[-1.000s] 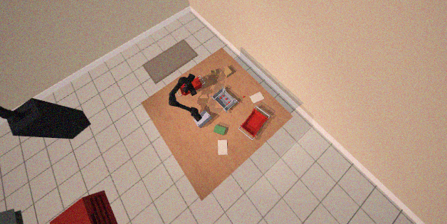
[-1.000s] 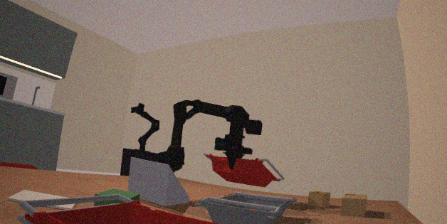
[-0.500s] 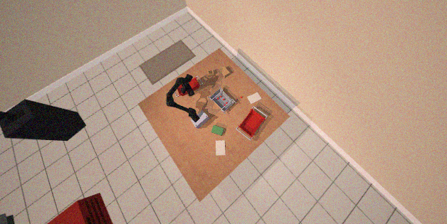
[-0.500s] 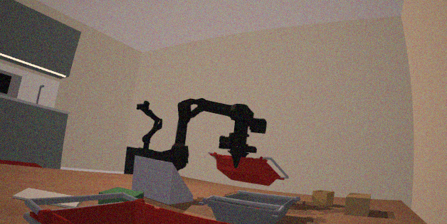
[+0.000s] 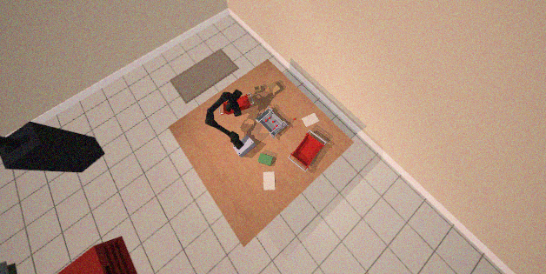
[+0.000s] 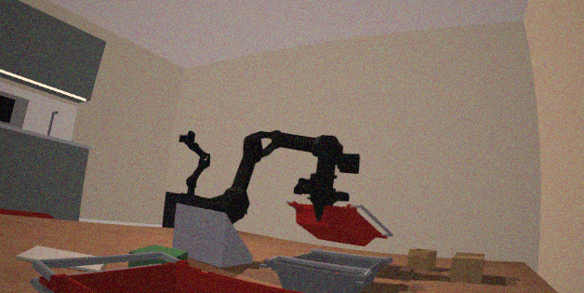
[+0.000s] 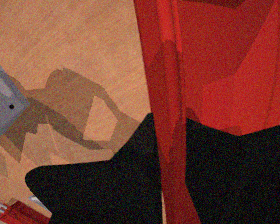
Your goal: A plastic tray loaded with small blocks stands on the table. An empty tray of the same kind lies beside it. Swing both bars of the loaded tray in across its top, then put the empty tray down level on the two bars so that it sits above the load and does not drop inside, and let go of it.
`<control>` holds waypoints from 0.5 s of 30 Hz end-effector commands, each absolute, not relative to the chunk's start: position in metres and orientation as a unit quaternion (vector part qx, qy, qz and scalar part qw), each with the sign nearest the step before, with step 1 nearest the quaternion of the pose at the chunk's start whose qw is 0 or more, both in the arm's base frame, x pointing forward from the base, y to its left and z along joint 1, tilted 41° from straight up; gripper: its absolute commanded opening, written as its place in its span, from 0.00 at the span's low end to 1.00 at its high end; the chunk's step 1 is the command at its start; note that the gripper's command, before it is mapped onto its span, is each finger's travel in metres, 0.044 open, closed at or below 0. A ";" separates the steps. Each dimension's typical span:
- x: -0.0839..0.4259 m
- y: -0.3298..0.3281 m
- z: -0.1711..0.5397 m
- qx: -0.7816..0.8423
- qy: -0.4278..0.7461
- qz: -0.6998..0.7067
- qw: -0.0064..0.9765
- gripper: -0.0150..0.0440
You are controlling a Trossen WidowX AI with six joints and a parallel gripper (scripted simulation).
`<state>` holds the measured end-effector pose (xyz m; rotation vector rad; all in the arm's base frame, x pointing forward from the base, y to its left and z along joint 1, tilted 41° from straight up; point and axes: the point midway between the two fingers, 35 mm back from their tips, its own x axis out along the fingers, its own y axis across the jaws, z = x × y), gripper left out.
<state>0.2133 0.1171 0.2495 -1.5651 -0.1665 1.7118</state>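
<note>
My gripper [image 6: 319, 216] [image 7: 157, 117] is shut on the long rim of a red tray [image 6: 341, 225] [image 7: 236, 60] [image 5: 244, 103]. The tray hangs above the table, tilted lower at its right end in the exterior view, with a grey wire bar at that end. It looks empty. The grey tray [image 5: 277, 118] [image 6: 321, 282] stands on the table beside it with several small red blocks inside. Grey bars show near its ends; whether they lie across its top is hard to tell. Another red tray [image 5: 309, 150] [image 6: 139, 284] with grey bars stands farther off and looks empty.
A grey wedge [image 5: 246, 145] [image 6: 205, 238] [image 7: 3, 102] is by the arm's base. A green block [image 5: 266, 158] [image 6: 155, 255] and a white sheet [image 5: 269, 180] lie near it. Another white sheet [image 5: 310, 119] lies past the grey tray. Wooden blocks [image 6: 421, 259] [image 6: 467, 268] stand behind it.
</note>
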 end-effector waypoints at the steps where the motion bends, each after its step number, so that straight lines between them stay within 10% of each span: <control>1: 0.228 0.105 0.249 -0.614 -0.045 0.670 0.414 0.25; 15: 0.269 0.063 0.228 -0.577 0.031 0.671 0.465 0.25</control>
